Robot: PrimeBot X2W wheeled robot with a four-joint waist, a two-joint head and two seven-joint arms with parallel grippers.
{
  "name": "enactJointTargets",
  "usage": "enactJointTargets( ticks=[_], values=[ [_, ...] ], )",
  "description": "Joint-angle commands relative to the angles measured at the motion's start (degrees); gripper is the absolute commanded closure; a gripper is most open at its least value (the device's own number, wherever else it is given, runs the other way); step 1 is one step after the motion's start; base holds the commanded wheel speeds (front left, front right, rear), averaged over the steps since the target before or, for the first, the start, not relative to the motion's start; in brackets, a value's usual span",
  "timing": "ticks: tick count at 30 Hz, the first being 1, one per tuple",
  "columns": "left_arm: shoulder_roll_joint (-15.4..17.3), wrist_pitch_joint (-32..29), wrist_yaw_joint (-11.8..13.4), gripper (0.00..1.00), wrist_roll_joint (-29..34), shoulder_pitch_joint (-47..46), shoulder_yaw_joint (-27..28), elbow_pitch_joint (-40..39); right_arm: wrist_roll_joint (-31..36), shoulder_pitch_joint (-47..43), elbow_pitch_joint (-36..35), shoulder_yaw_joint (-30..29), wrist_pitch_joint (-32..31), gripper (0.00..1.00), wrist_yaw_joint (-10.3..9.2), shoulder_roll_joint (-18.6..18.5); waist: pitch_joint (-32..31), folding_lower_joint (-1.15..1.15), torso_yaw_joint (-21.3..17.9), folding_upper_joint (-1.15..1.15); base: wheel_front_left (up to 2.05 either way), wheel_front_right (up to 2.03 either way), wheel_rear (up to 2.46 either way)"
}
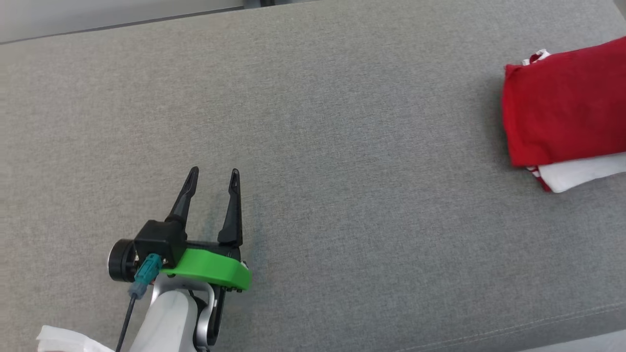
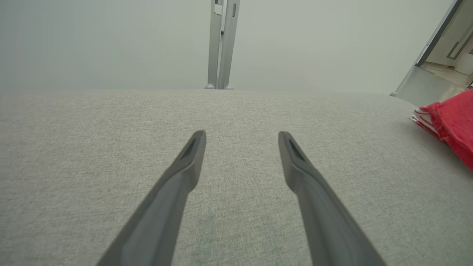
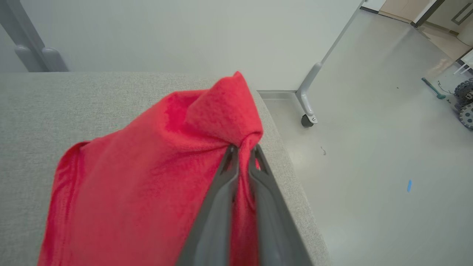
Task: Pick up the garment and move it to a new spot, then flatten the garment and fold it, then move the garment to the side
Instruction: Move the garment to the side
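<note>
Near the table's (image 1: 342, 122) front edge, the left gripper (image 1: 215, 171) hangs with fingers spread, holding nothing. Farther off, at the table's right end, the right gripper (image 3: 243, 148) pinches a raised fold of the red garment (image 1: 562, 112).

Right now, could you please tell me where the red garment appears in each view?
Head view: the red garment lies at the right edge, upper half.
Left wrist view: the red garment is at the right edge, mid-height.
Right wrist view: the red garment spreads over the lower left and centre, pinched by the right gripper.
Shared landmark: the grey fabric surface beneath it.
</note>
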State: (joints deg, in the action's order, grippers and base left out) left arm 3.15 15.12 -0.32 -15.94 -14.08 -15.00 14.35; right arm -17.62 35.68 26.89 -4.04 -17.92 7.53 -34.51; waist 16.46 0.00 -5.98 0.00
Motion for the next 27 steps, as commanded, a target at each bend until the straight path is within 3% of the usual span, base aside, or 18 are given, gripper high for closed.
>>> enactJointTargets(
  ticks=[1, 11, 12, 13, 21, 27],
  values=[
    [0.1, 0.0, 0.0, 0.00, 0.1, 0.2, -0.1, -0.1, 1.0, 1.4, 0.9, -0.5, 0.5, 1.00, -0.08, -2.4, 0.6, 0.00, 1.8, 0.00, 0.00, 0.00, 0.00],
    [0.2, 0.0, 0.0, 0.00, 1.2, -0.2, -0.7, 0.2, 7.9, 4.9, 11.3, -5.0, 5.2, 0.98, -0.09, -6.0, 2.4, 0.00, 5.8, 0.00, 0.00, 0.00, 0.00],
    [0.3, 0.0, 0.1, 0.00, 1.2, -0.2, -0.7, 0.2, 9.0, 5.1, 12.3, -5.6, 5.9, 0.64, -0.09, -5.7, 2.5, 0.00, 6.0, 0.00, 0.00, 0.00, 0.00],
    [0.5, 0.0, 0.0, 0.00, 1.2, -0.2, -0.6, 0.2, 10.3, 5.4, 13.3, -6.6, 7.3, 0.00, -0.09, -5.3, 2.6, 0.00, 6.3, 0.00, 0.00, 0.00, 0.00],
    [0.7, 0.0, 0.3, 0.00, 0.8, 0.5, -0.6, 0.5, 17.4, 6.7, 18.9, -11.8, 12.2, 0.00, -0.09, -0.8, 1.5, 0.00, 6.0, 0.00, 0.00, 0.00, 0.00],
    [0.6, 0.0, 0.3, 0.00, 0.3, 0.8, -0.7, 1.0, 18.2, 5.9, 16.9, -11.3, 12.9, 0.00, -0.08, 3.0, -1.2, 0.00, 5.1, 0.00, 0.00, 0.00, 0.00]
  ],
)
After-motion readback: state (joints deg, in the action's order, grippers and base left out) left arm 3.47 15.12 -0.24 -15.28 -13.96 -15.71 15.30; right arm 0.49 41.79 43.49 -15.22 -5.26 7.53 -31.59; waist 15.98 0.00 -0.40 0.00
